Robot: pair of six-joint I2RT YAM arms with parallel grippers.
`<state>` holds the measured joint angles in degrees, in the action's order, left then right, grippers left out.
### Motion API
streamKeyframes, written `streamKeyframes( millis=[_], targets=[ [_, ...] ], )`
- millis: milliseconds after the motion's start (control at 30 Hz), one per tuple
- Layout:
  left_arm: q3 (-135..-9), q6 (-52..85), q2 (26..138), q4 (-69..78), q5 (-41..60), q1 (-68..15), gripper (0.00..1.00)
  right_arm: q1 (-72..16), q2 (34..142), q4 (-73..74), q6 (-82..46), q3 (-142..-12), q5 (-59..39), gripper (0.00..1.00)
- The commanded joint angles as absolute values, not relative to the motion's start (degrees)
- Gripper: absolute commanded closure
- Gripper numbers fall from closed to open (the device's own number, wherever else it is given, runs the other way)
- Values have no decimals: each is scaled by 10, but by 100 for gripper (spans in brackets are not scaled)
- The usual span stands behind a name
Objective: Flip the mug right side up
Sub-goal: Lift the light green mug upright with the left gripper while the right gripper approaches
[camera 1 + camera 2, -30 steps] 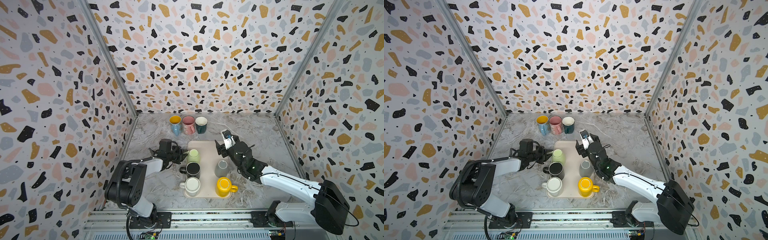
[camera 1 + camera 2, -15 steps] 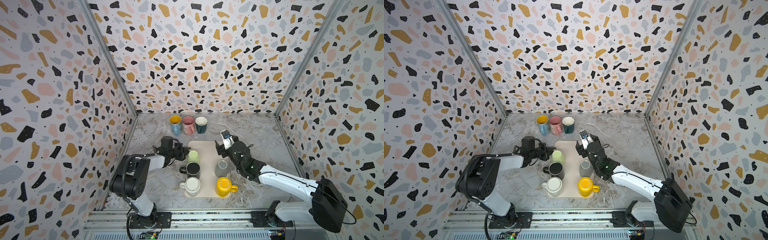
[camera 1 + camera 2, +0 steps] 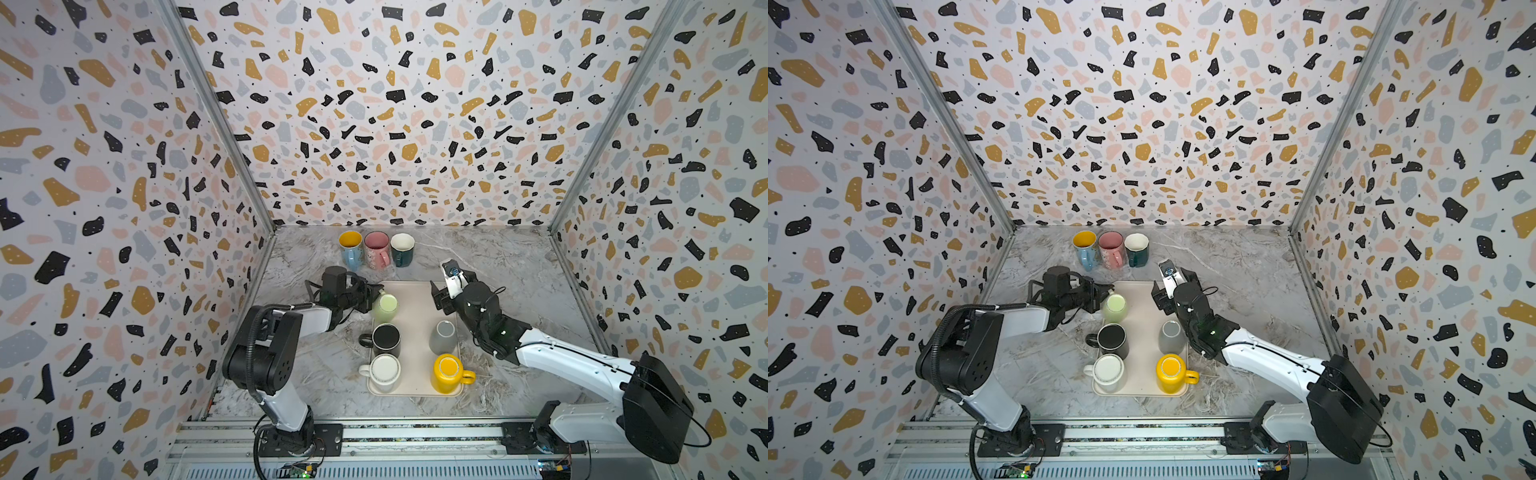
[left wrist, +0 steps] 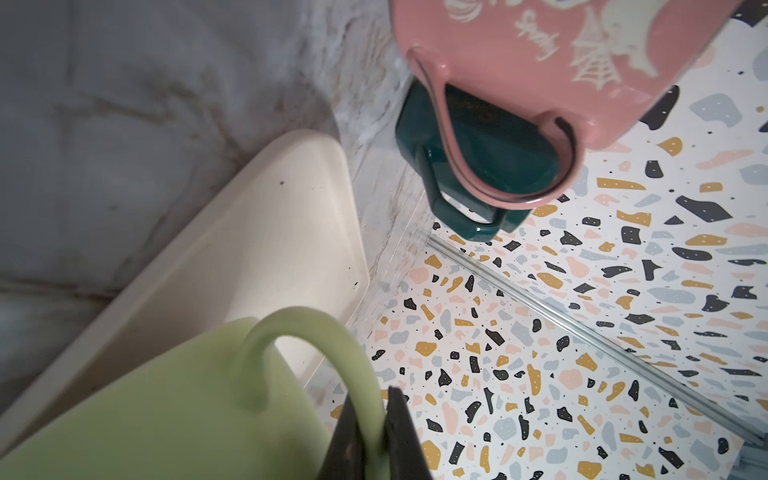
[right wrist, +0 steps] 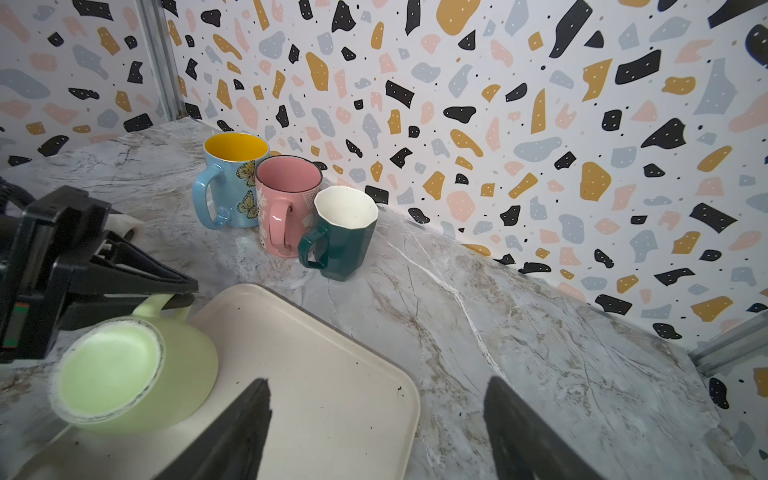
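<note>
Your left gripper (image 4: 371, 415) is pinched narrow on the handle (image 4: 307, 328) of the pale green mug (image 4: 158, 415), with its black fingers (image 4: 401, 436) clamped on either side of the loop. In both top views that mug sits at the far left corner of the cream tray (image 5: 332, 374), base up. In the right wrist view it looks tipped, though you cannot tell whether its rim has left the tray.

The grasp looks made, so the flip should come next. Lift the mug clear of the tray's raised lip, roll the wrist about half a turn, and set it down mouth-up. The handle is smooth, rounded, glazed ceramic, so expect the mug to swing in so thin a grip.

Your right gripper (image 5: 378, 399) hangs wide and empty by the tray's far right corner. The tray is matte with rounded corners and lies on a marble-patterned table (image 5: 519, 332).
</note>
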<state>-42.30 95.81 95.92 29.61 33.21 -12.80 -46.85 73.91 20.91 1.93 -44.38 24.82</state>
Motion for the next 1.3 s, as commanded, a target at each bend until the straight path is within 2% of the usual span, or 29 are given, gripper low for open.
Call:
streamKeyframes(
  millis=[0,267,400,700,900,1267],
  targets=[
    [-456,887,900,291,319,-124,100,-467,719,201,-1,-454,237,18],
    [-506,712,793,124,229,-124,100,-472,718,162,-19,-481,218,18],
    [-530,651,747,98,190,-128,100,-472,723,136,-6,-534,208,18],
    [-554,473,668,126,107,-169,100,-463,777,72,1,-664,159,18],
    [-502,398,600,169,62,-206,100,-461,787,85,-36,-630,45,18],
    [-493,256,593,155,53,-255,100,-451,801,57,-61,-650,38,18]
  ],
)
